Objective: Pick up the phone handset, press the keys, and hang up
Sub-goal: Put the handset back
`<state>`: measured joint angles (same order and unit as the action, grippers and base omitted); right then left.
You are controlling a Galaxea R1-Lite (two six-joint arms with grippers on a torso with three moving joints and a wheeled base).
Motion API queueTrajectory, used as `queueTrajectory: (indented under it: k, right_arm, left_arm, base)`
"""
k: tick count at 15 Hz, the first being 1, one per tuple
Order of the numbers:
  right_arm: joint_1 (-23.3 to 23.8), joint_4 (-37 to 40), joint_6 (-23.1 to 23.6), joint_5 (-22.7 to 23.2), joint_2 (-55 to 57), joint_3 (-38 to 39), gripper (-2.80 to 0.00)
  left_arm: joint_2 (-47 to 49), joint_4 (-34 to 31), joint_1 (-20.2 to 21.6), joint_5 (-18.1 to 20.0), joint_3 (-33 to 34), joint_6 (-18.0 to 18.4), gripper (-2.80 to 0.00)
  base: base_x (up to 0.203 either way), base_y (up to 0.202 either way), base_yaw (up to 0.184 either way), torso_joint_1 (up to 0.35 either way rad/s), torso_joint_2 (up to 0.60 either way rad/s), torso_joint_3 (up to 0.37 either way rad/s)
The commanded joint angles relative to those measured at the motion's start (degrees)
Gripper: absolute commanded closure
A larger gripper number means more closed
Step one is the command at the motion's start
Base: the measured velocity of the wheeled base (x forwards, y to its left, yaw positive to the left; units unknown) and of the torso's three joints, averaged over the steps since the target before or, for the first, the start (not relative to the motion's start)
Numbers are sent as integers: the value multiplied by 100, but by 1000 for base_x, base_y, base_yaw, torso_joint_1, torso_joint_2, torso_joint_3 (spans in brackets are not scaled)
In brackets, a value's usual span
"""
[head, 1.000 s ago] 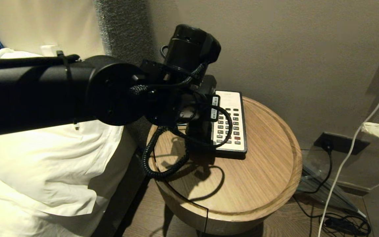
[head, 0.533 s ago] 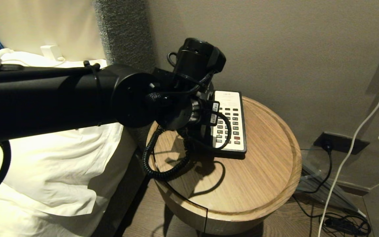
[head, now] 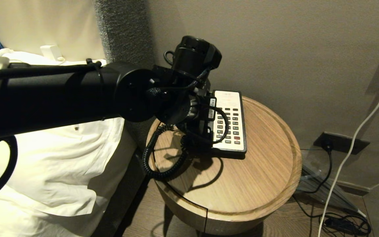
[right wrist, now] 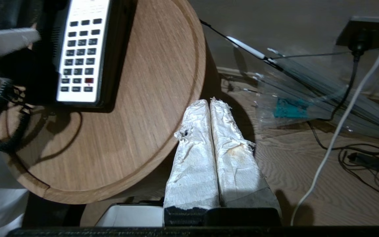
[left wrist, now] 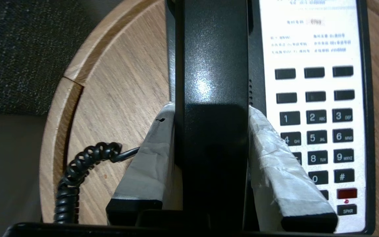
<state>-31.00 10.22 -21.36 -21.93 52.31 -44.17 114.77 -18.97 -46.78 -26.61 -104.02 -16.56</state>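
- Tape-wrapped fingers (left wrist: 156, 144) of the left gripper (left wrist: 211, 131) press on both sides of the long black plastic phone handset (left wrist: 214, 65), clamping it around its middle; the handset runs straight away from the wrist between them.
- Directly under that gripper lies the flat black phone base with a white keypad face (left wrist: 314, 98); the handset sits over the base's side strip beside the number keys, but whether it rests in the cradle or hangs just above it cannot be told.
- Beside the gripper's other finger, a black coiled cord (left wrist: 74, 174) loops over the round light-wood bedside table (left wrist: 110, 92).
- From the head view, the left arm (head: 61, 98) reaches across from the bed side, with the gripper hidden under its wrist above the base (head: 230, 121), and the cord (head: 150, 154) curls toward the table's near rim (head: 242, 210).
- Right gripper (right wrist: 209, 108), its two white-wrapped fingers pressed together and holding nothing, hangs off the table's edge over the wooden floor (right wrist: 308, 184), well apart from the phone.
- Farther beyond it, loose black and white cables (right wrist: 357, 158) trail toward a dark wall socket plate (right wrist: 360, 36).
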Motion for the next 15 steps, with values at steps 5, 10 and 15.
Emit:
queueTrajectory:
  k: [5, 10, 15]
  right_arm:
    - [-2, 33, 0, -13, -166, 172, 0]
    - [-2, 33, 0, -13, -168, 190, 0]
    - [-2, 24, 0, 13, -160, 199, 0]
  left_arm:
    - [19, -288, -93, 104, -180, -348, 0]
    - [159, -327, -156, 138, -207, -470, 0]
    - [283, -371, -149, 129, -212, -612, 0]
  base:
    - [0, 0, 0, 0, 0, 0]
    - [0, 0, 0, 0, 0, 0]
    - [0, 0, 0, 0, 0, 0]
